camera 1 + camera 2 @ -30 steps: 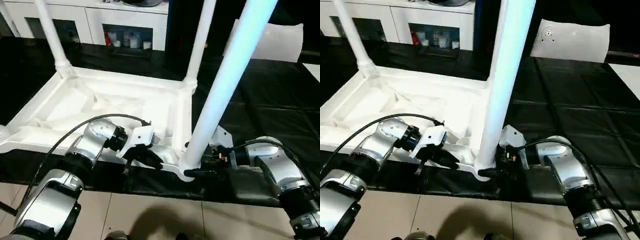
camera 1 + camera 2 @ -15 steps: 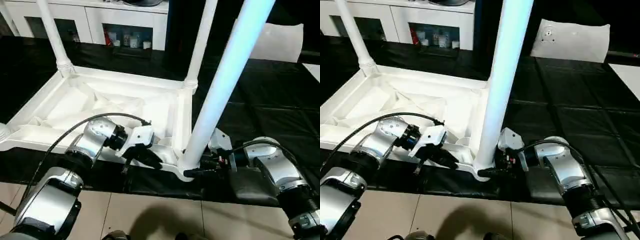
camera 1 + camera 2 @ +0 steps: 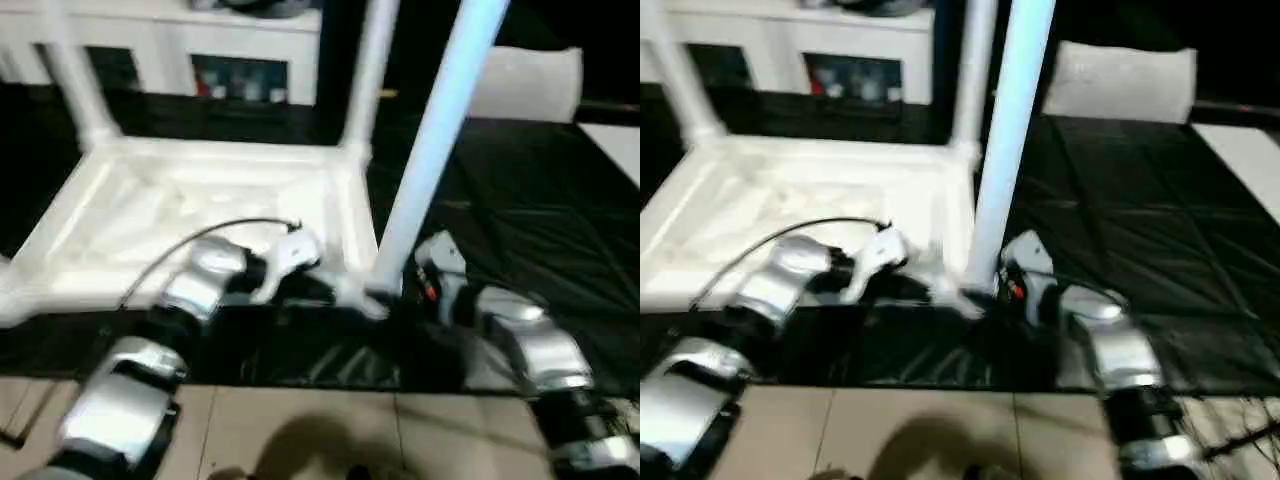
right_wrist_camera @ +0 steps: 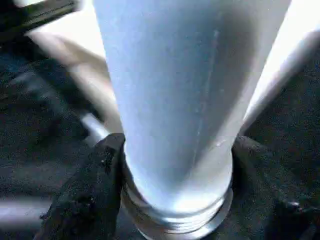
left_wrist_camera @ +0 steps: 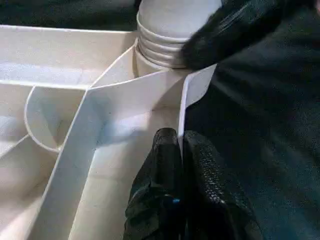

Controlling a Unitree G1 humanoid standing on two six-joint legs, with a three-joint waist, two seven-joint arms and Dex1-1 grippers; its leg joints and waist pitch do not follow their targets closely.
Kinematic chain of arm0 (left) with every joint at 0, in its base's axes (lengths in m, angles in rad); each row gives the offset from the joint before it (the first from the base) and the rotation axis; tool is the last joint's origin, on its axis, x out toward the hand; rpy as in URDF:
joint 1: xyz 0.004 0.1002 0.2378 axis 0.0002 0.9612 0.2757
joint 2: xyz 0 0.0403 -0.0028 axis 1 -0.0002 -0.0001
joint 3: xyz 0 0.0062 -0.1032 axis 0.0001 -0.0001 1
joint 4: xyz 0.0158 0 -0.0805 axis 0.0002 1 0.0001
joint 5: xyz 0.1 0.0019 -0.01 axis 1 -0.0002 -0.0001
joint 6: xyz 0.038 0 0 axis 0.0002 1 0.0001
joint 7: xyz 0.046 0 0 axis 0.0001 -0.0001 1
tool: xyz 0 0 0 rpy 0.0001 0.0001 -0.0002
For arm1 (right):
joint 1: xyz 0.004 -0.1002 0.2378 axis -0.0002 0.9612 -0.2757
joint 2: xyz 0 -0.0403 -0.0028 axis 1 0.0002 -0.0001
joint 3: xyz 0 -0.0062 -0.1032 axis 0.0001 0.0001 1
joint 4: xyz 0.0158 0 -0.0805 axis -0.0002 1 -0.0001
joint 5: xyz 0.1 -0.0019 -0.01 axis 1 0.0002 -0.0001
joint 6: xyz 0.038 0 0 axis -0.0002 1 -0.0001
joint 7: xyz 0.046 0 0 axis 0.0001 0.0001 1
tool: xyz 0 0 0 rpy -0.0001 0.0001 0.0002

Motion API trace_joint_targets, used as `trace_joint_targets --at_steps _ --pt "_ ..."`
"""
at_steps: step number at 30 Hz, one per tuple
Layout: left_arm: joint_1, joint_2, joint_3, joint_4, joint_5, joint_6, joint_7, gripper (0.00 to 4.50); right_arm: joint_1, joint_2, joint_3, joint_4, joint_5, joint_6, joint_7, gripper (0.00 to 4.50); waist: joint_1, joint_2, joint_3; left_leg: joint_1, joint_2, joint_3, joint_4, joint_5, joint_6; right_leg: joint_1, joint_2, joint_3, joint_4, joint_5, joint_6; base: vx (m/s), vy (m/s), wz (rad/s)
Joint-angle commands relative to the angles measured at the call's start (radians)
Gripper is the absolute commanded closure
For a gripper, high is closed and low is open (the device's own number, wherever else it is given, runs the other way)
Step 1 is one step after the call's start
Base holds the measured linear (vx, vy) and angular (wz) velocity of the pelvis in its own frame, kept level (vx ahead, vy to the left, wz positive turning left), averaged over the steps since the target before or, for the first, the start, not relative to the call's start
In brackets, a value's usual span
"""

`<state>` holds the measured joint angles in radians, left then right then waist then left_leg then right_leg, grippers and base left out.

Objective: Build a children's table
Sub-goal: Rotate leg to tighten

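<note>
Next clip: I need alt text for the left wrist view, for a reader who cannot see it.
The left claw, shut, pinches the thin white rim of the upturned tabletop near a corner socket. A white leg stands in that socket, with a black finger of the right claw against its base.

**Surroundings: mat, cabinets, sheet, floor**

A black mat [image 3: 520,200] is spread over the work area. White glass-door cabinets [image 3: 240,70] are seen at the back, small items blurred behind the glass. A flat white sheet [image 3: 1120,85] lies beyond the mat. Beige floor tiles [image 3: 300,430] are seen nearest the camera
</note>
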<state>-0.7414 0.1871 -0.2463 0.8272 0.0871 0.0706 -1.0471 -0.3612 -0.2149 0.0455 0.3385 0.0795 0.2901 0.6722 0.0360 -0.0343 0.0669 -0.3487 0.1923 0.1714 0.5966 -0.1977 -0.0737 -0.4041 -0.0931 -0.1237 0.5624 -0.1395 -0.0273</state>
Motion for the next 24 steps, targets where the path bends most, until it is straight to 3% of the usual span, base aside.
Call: trace_joint_targets --at_steps 1,2,5,7,9,11,14,15,19,20,24 --pt "-0.014 -0.119 0.029 -0.038 -0.047 0.037 0.168 4.50 -0.014 0.117 0.125 -0.014 0.009 0.040 -0.027 1.80 -0.007 -0.010 -0.058 0.005 0.031 -0.020 -0.076 -0.294 0.021 0.043 -0.070 0.031 -0.108 -0.652 -0.040 0.000 0.000 0.00" --pt "-0.018 -0.147 0.045 -0.044 -0.038 0.063 0.246 4.50 -0.026 0.162 0.113 0.003 -0.012 0.055 -0.121 1.80 -0.013 -0.012 -0.054 0.001 0.029 -0.020 -0.077 -0.305 0.028 0.042 -0.068 0.029 -0.113 -0.662 -0.032 0.000 0.000 0.00" --pt "-0.023 -0.177 0.061 -0.055 -0.021 0.091 0.341 4.50 -0.043 0.215 0.098 0.022 -0.033 0.070 -0.228 1.80 -0.020 -0.002 -0.056 0.008 0.026 -0.020 -0.074 -0.314 0.032 0.038 -0.070 0.027 -0.120 -0.668 -0.032 0.000 0.000 0.00" --pt "-0.019 -0.196 0.066 -0.072 -0.009 0.107 0.398 4.50 -0.054 0.264 0.073 0.027 -0.022 0.078 -0.293 1.80 -0.024 -0.004 -0.061 0.005 0.031 -0.020 -0.081 -0.298 0.045 0.043 -0.069 0.032 -0.113 -0.601 -0.047 0.000 0.000 0.00" --pt "-0.009 -0.196 0.061 -0.092 -0.003 0.110 0.388 4.50 -0.050 0.289 0.059 0.012 -0.009 0.074 -0.298 1.80 -0.027 0.002 -0.061 0.004 0.033 -0.021 -0.085 -0.304 0.051 0.042 -0.068 0.038 -0.107 -0.546 -0.072 0.000 0.000 0.00" --pt "-0.001 -0.186 0.052 -0.106 0.002 0.107 0.368 4.50 -0.044 0.289 0.061 0.001 -0.019 0.069 -0.292 1.24 -0.029 0.005 -0.062 -0.001 0.037 -0.020 -0.089 -0.291 0.057 0.046 -0.069 0.046 -0.097 -0.489 -0.096 0.000 0.000 0.00" --pt "0.009 -0.158 0.038 -0.120 0.006 0.089 0.318 4.50 -0.033 0.269 0.071 -0.018 -0.021 0.055 -0.266 1.00 -0.028 0.000 -0.064 -0.004 0.035 -0.015 -0.089 -0.262 0.066 0.049 -0.069 0.052 -0.088 -0.437 -0.119 0.000 0.000 0.00" --pt "0.014 -0.142 0.030 -0.122 0.009 0.066 0.288 4.50 -0.028 0.252 0.078 -0.027 -0.020 0.041 -0.238 0.73 -0.026 0.001 -0.064 -0.004 0.036 -0.016 -0.089 -0.256 0.067 0.051 -0.070 0.053 -0.086 -0.433 -0.122 0.000 0.000 0.00" --pt "0.023 -0.091 0.010 -0.114 0.015 0.014 0.209 4.50 -0.010 0.190 0.094 -0.056 -0.015 0.002 -0.159 0.50 -0.023 0.001 -0.067 -0.009 0.033 -0.013 -0.086 -0.216 0.083 0.057 -0.071 0.056 -0.083 -0.414 -0.120 0.000 0.000 0.00" --pt "0.025 -0.080 0.008 -0.115 0.017 0.011 0.195 4.50 -0.006 0.178 0.093 -0.061 -0.012 -0.003 -0.144 0.26 -0.021 0.000 -0.068 -0.005 0.035 -0.008 -0.083 -0.192 0.090 0.053 -0.068 0.059 -0.077 -0.373 -0.139 0.000 0.000 0.00" --pt "0.039 0.012 -0.018 -0.115 0.013 -0.059 0.020 4.50 0.016 0.041 0.082 -0.072 -0.008 -0.059 0.012 0.03 -0.016 -0.001 -0.072 -0.013 0.031 -0.007 -0.078 -0.165 0.103 0.061 -0.069 0.061 -0.068 -0.361 -0.142 0.000 0.000 0.00"
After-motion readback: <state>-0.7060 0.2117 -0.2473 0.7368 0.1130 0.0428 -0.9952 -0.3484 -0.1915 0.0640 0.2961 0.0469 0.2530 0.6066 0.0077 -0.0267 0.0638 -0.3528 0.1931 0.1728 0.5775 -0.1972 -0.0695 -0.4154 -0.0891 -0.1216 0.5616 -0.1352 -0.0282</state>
